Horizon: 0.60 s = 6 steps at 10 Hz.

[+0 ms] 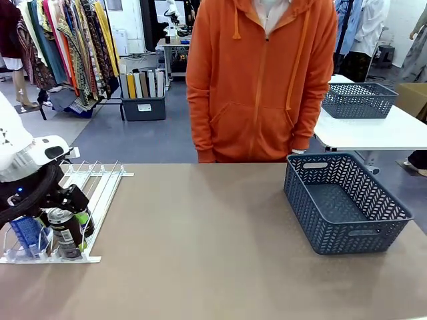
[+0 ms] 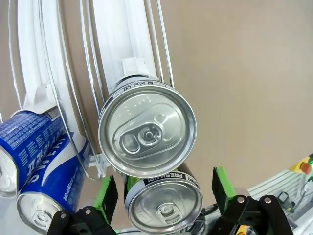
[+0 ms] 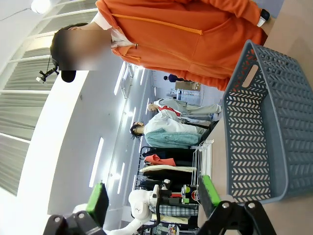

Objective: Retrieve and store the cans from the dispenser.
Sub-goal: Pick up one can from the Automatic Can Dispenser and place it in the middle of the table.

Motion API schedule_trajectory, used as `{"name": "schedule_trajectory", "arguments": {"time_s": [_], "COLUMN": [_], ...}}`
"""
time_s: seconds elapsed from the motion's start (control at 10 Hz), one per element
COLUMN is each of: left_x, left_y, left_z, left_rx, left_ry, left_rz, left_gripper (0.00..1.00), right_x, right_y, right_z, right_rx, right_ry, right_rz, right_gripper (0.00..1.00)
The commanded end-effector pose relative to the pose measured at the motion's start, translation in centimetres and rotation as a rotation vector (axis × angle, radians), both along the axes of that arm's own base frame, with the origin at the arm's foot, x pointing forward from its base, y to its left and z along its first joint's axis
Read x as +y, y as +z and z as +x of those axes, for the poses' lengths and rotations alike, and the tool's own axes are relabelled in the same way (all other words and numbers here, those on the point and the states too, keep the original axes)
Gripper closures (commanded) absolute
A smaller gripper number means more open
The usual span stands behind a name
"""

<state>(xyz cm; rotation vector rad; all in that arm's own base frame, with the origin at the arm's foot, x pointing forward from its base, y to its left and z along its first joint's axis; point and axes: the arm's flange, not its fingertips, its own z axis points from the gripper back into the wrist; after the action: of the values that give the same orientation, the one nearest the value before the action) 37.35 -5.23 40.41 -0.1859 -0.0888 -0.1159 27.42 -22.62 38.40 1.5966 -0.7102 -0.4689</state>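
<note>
left jaws wide, straddling the front black can (image 2: 164, 205) at the dispenser (image 1: 100, 190) lip, desk's near-left corner; pads (image 2: 108, 193) not touching it yet. centre on the can, close square on its body, lift over the lip without dragging the next can (image 2: 146, 129). right jaws wide, empty; basket (image 1: 347, 241) at the desk's right edge.

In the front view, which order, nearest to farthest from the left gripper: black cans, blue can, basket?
1. Black cans, right at the left gripper.
2. Blue can, one lane to their left.
3. Basket, far over on the right.
</note>
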Motion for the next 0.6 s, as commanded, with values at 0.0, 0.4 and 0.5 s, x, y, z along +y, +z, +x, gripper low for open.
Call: {"name": "schedule_trajectory", "arguments": {"time_s": [0.0, 0.4, 0.5], "left_x": [-0.11, -0.34, -0.32], "left_y": [-1.71, -1.74, -1.71], "left_z": [-0.36, -0.45, -0.49], "left_rx": [0.001, -0.003, 0.001], "left_ry": [0.019, 0.017, 0.015], "left_rz": [0.032, 0.05, 0.05], "left_gripper": [0.58, 1.0, 1.0], "right_x": [-0.01, -0.01, -0.01], "right_y": [0.45, 0.45, 0.45], "right_z": [-0.36, -0.36, -0.36], "right_rx": [0.009, 0.009, 0.009], "right_ry": [0.01, 0.01, 0.01], "right_rz": [0.01, 0.01, 0.01], "right_gripper": [0.0, 0.0, 0.0]}}
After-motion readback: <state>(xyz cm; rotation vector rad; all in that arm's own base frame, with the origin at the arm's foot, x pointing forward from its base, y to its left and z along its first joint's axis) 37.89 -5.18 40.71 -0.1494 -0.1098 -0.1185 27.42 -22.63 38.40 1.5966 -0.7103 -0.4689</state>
